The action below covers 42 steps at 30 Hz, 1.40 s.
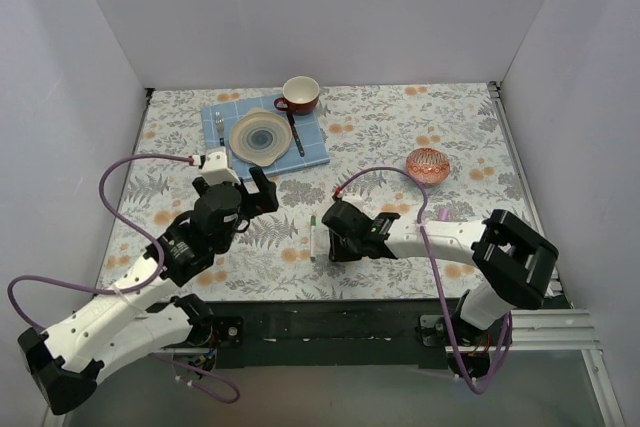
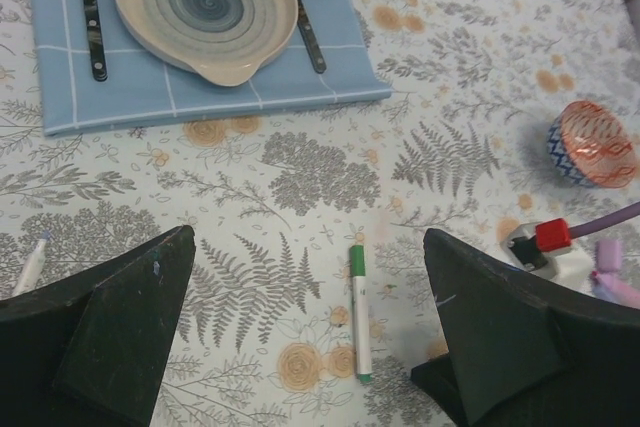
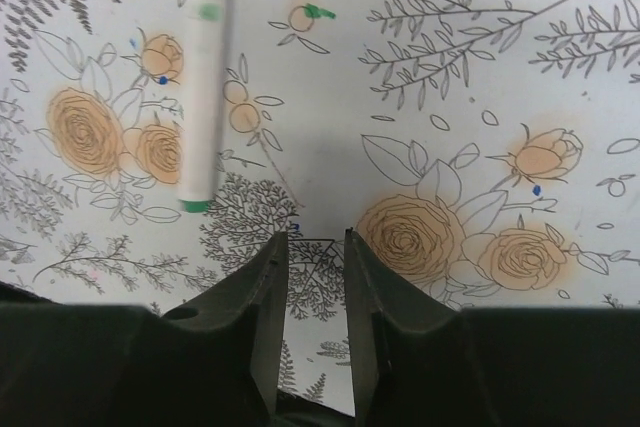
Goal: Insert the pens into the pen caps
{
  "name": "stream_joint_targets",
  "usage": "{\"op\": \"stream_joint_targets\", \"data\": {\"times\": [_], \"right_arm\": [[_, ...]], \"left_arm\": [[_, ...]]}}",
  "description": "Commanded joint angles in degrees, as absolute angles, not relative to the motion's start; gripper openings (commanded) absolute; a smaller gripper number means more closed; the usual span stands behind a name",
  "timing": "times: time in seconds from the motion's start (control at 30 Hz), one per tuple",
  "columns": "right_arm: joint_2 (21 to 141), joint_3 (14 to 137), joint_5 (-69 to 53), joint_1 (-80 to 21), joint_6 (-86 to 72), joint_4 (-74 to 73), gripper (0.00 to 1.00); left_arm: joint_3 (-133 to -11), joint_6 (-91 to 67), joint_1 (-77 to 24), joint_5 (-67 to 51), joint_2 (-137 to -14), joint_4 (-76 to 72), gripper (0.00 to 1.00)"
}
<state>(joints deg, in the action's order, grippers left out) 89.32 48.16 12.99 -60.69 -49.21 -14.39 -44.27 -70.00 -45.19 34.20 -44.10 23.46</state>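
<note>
The left wrist camera is picking up what the overhead view is not resolving. Off to the left of the left end effector [image 2: 308, 247], a slim white stick with a pale tip [image 2: 31, 265] is lying on the flower-patterned desk [image 2: 450, 67]. Its lower end is disappearing behind the left finger. This end effector is hovering with its dark fingers spread wide and gripping nothing.

Ahead of it, between the two fingers, a slim white pen with green ends [image 2: 358, 312] is lying flat. Whether its longer green end is a fitted cap is hard to tell.

Farther ahead, a blue checked cloth mat [image 2: 200, 97] is carrying a beige plate with blue rings [image 2: 205, 2]. A dark-handled fork [image 2: 90, 17] is lying on the plate's left and a dark-handled knife [image 2: 308, 32] on its right. Only the overhead view is showing the whole red cup [image 1: 299, 94] at the mat's far edge, and what is inside it is not making itself out.

To the right of the left end effector, pink and lilac plastic pieces [image 2: 610, 279] are peeking past the right finger. They are too hidden to tell pens from caps. Beyond them an orange-patterned bowl with a blue outside [image 2: 592, 142] is standing, its contents unclear.

The right end effector [image 3: 316, 247] is hovering low with its fingers drawn nearly together. A thin slit is remaining between them, and they are gripping nothing. Its camera is showing the green-ended pen close up, just ahead and to the left, apart from the fingers, with the far end cut off by the frame.
</note>
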Motion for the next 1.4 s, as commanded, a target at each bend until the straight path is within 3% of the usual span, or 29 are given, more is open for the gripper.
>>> {"op": "stream_joint_targets", "data": {"times": [0.0,0.2,0.33,0.47,0.57,0.7,1.0,1.13,1.37], "right_arm": [[89.13,51.41,15.21,-60.82,-50.46,-18.28,0.36],[77.99,52.56,15.21,-60.73,-42.81,-16.36,0.36],[71.99,48.35,14.41,-60.38,-39.03,-10.29,0.38],[69.61,46.15,13.1,-60.03,-36.48,-8.09,0.38],[68.73,44.91,11.34,-59.77,-34.72,-6.24,0.38],[68.56,45.17,8.88,-58.89,-32.87,-5.63,0.38],[66.54,43.68,8.26,-57.48,-31.12,-4.48,0.38],[65.66,43.24,8.79,-57.22,-30.24,-4.83,0.38],[66.44,42.98,8.97,-56.69,-29.97,-4.48,0.38]], "left_arm": [[-46.23,-65.75,-45.09,36.3,-48.42,27.67,0.96],[-50.18,-60.66,-40.46,43.07,-59.14,33.39,0.92],[-50.71,-57.83,-28.67,30.8,-66.26,33.48,0.88],[-49.75,-55.82,-22.33,30.77,-71.27,35.95,0.85],[-49.05,-52.47,-18.03,21.47,-72.51,34.9,0.84],[-49.13,-52.82,-13.63,22.07,-75.58,34.89,0.77],[-54.31,-47.47,-12.66,25.3,-92.09,41.22,0.75],[-55.55,-42.4,-11.69,16.47,-92.64,40.78,0.64],[-52.65,-39.38,-11.69,15.75,-90.01,41.57,0.57]]}}
